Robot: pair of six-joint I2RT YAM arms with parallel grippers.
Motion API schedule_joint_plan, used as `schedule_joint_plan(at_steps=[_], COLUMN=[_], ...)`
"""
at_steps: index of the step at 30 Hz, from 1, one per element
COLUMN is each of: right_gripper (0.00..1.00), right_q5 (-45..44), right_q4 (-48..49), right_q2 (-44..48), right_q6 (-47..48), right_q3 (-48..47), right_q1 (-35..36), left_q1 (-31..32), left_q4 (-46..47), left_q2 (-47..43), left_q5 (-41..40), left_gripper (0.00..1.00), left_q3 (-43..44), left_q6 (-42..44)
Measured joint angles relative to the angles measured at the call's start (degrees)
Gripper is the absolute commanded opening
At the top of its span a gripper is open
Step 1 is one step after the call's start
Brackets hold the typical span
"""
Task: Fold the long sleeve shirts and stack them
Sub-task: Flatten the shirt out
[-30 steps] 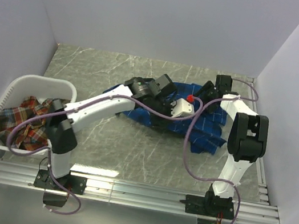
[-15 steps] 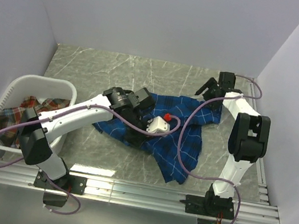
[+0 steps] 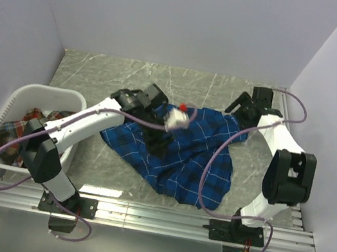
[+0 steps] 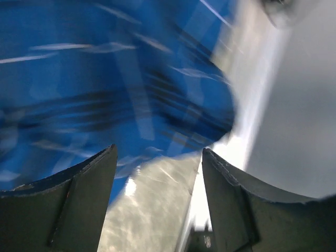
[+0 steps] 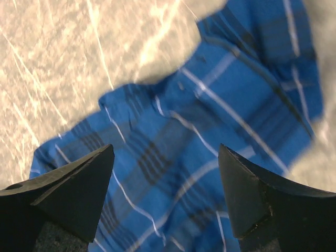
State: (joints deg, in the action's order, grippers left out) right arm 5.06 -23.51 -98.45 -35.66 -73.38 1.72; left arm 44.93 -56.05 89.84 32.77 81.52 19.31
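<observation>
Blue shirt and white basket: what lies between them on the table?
In the top view, only a strip of bare marble table separates the blue shirt from the white basket; the left arm's white link passes above it.

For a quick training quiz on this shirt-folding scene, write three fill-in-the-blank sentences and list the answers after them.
1. The red-orange plaid shirt sits in the white basket on the ____ arm's side.
2. The blue plaid shirt lies spread on the table, ____ the basket.
3. The left gripper and the right gripper both have their jaws ____, with nothing between them.
Missing words: left; outside; open.
</observation>
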Motion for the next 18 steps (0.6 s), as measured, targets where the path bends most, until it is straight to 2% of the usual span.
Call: schedule_joint_plan(at_steps=[4, 8, 12, 18], right_gripper=[0.85, 0.85, 0.85, 0.82], right_q5=[-1.38, -1.44, -1.40, 0.02], right_q4=[-0.37, -0.44, 0.35, 5.86], right_q2=[6.08, 7.48, 6.97, 2.62], right_q6=[-1.33, -3.96, -6.99, -9.55], right_q3=[7.26, 12.85, 15.04, 15.04], right_q1=[-0.55, -4.31, -8.66, -9.22], left_q1=[-8.83, -16.87, -22.05, -26.10], left_q4=[9.11, 18.43, 23.23, 28.11], left_q2=[0.00, -0.02, 0.13, 1.97], left_q5=[-3.23, -8.02, -11.89, -16.52], left_gripper=[0.72, 0.72, 0.72, 0.72], left_q3=[-0.35, -4.28, -9.51, -16.90], left_q6=[-8.70, -19.15, -27.23, -36.24])
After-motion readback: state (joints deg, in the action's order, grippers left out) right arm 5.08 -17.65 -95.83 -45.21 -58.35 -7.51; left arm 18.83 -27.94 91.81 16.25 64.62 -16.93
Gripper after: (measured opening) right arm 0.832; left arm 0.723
